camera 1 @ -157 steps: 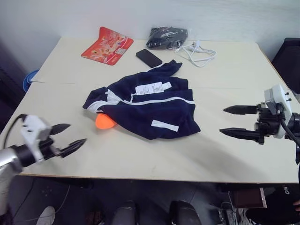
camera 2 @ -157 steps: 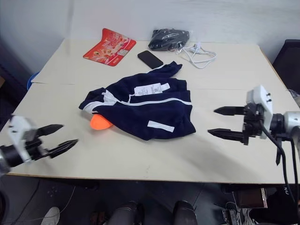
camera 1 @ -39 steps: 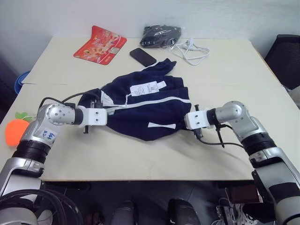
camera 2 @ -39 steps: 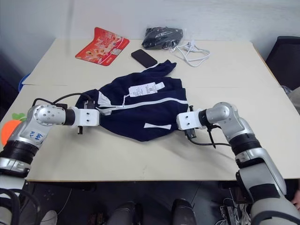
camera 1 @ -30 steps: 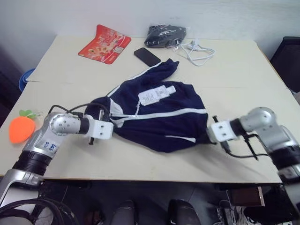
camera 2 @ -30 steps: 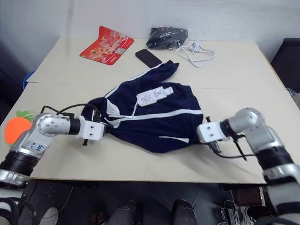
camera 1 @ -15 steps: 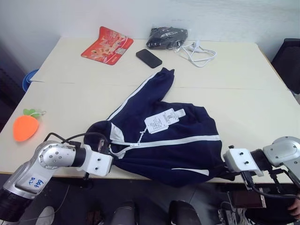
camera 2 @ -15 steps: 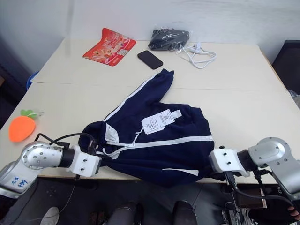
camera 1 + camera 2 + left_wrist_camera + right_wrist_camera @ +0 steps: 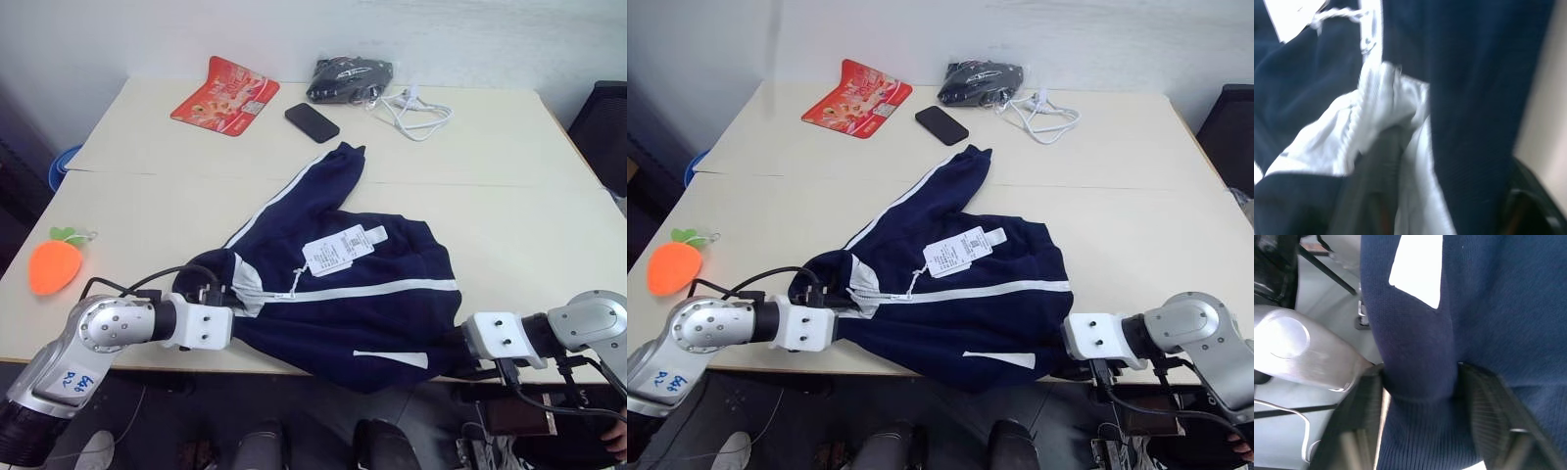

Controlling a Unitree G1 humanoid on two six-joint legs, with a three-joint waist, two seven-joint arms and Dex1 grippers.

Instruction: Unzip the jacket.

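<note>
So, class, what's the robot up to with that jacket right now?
The robot has a navy jacket spread at the near edge of the table, with one tool at each end. The left tool is at the white collar, the right tool straddles the hem, its fingers either side of the fabric. The zipper is not yet opened, and the paper tag lies on top.

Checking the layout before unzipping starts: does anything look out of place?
Yes: the jacket sits askew, its hem hanging over the near edge of the table, one sleeve stretched away.
</note>
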